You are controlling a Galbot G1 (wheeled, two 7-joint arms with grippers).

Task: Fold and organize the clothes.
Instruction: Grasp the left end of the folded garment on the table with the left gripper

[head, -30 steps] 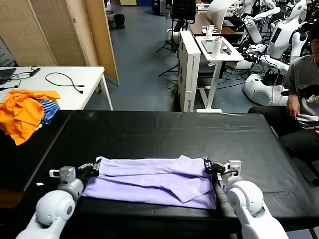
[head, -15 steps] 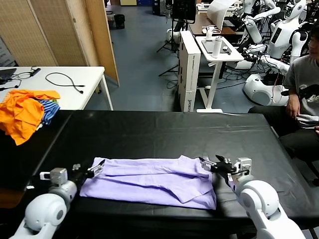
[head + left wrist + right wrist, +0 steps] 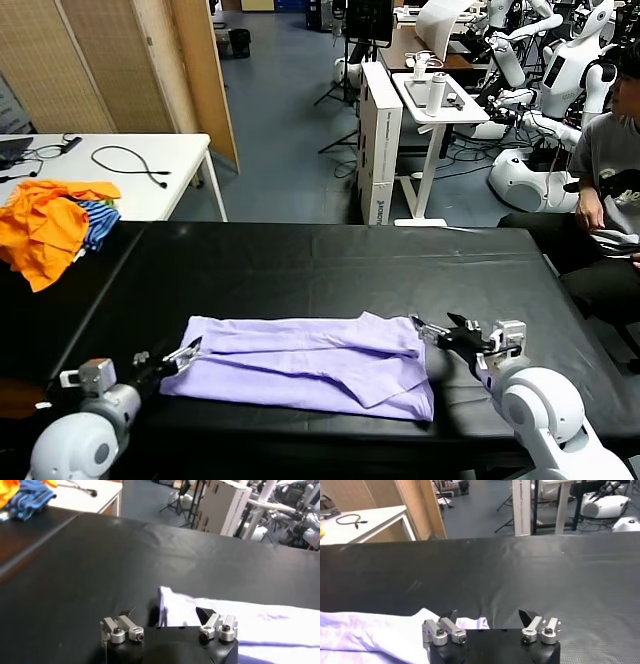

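One lavender T-shirt point(image 3: 305, 362) lies flat near the front edge of the black table point(image 3: 330, 265), already doubled over itself into a long band running side to side, with an overlapping flap visible toward its right half. That lengthwise fold looks done; the crosswise folds that would bring it to a compact packet appear still to come, and nothing shows where the finished piece is to be set down.

The left gripper point(image 3: 172, 360) sits at the shirt's left end with its fingers spread and holding nothing, its tips just off the cloth's corner. The right gripper point(image 3: 447, 334) is at the right end, likewise spread and empty, just beside the hem (in its own wrist view the shirt's edge peeks out under the open fingers). Both arms are low over the table at opposite ends of the garment.

Farther off, a heap of orange garments point(image 3: 45, 226) with a blue-and-white striped cloth point(image 3: 95, 224) rests at the table's far left corner, well apart from the work. A seated person point(image 3: 606, 190) is at the right edge.
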